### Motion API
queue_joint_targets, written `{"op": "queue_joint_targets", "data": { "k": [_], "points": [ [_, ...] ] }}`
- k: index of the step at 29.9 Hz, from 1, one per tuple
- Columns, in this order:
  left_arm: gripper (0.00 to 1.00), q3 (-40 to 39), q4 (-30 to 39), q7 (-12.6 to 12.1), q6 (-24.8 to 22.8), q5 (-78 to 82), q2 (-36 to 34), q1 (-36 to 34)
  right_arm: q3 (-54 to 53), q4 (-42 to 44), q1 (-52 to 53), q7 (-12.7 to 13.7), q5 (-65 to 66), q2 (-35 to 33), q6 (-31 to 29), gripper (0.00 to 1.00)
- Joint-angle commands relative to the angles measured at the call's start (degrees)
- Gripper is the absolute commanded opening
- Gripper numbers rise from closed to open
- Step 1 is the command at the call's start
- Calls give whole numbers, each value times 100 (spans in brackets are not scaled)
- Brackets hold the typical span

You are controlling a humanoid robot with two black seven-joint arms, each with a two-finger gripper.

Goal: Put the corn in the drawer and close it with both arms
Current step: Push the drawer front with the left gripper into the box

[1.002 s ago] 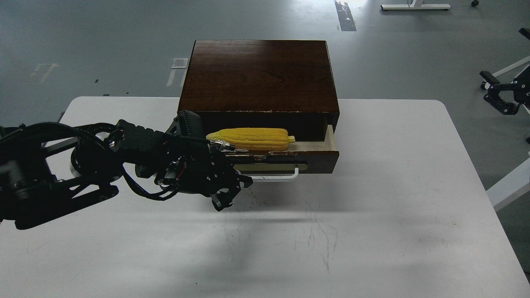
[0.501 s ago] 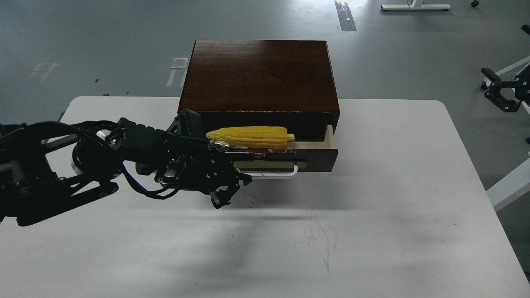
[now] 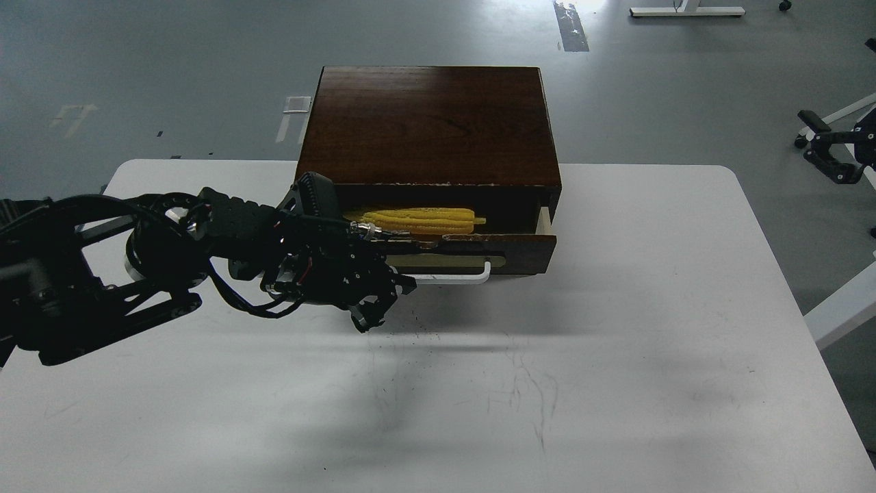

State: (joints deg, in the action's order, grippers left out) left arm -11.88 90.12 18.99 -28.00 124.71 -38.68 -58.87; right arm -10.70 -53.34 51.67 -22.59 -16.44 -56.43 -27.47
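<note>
The yellow corn point(image 3: 421, 220) lies lengthwise inside the drawer point(image 3: 523, 252) of the dark brown wooden box point(image 3: 428, 123). Only a narrow strip of the corn shows above the drawer's chipped front edge. The drawer stands out a little from the box. My left gripper point(image 3: 387, 305) is at the left part of the drawer front, beside the white bar handle point(image 3: 462, 278), with its claws apart and holding nothing. My right gripper point(image 3: 828, 150) is far off at the right edge of the view, raised, with its fingers apart and empty.
The box stands at the back middle of the white table point(image 3: 616, 356). Dark crumbs point(image 3: 417, 332) and scuff marks lie on the table in front of the drawer. A grey floor lies beyond the table.
The drawer has slid back into the box, so less of the corn and the pale inside shows. My left gripper moved back with the drawer front. My right gripper shifted slightly.
</note>
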Motion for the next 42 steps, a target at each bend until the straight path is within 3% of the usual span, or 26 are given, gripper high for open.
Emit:
{"op": "queue_joint_targets", "data": {
  "k": [1, 42],
  "points": [
    [0, 2, -82, 0, 0, 1, 18, -1, 6, -1, 0, 0, 0, 0, -4, 100],
    [0, -16, -1075, 0, 0, -61, 475, -353, -20, 17, -52, 0, 0, -53, -4, 100]
  ]
}}
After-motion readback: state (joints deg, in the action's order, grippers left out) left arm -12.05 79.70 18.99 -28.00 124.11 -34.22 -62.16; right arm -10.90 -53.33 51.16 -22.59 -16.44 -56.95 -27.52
